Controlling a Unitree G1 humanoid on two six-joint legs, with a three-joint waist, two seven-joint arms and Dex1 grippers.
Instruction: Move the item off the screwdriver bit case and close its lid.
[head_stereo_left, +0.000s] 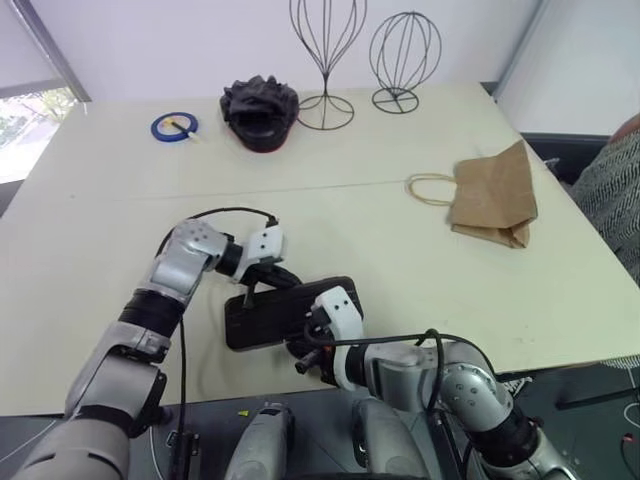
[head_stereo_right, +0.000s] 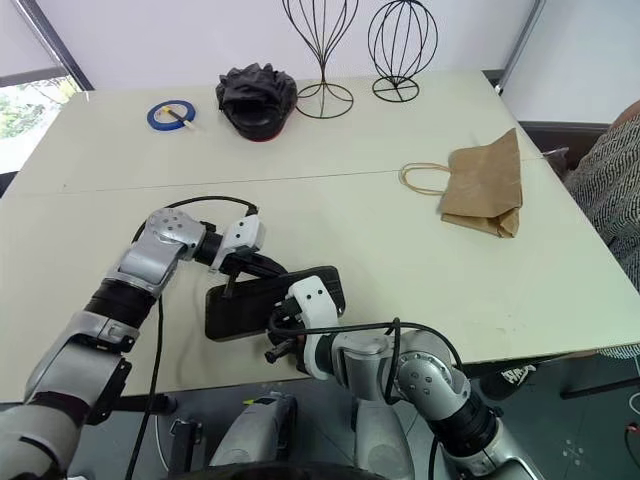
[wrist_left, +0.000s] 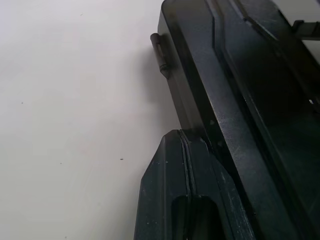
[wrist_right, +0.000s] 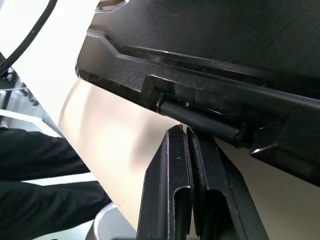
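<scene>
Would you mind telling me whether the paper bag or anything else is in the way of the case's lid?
Nothing visible is. The paper bag lies apart on the table, far right of the screwdriver bit case, which looks folded flat, both grippers at its edges.

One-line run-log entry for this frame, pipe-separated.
paper bag: on table, off case | case: lid down, near table edge | left gripper: at case's far edge | right gripper: shut, at near edge

My cream desk (head_stereo_left: 120, 230) carries a shut dark bit case (head_stereo_left: 262, 316) at the near edge, a paper bag (head_stereo_left: 492, 197) right, tape roll (head_stereo_left: 174, 127), black cloth (head_stereo_left: 260, 108), and two wire stands (head_stereo_left: 327, 60) at the back.
</scene>
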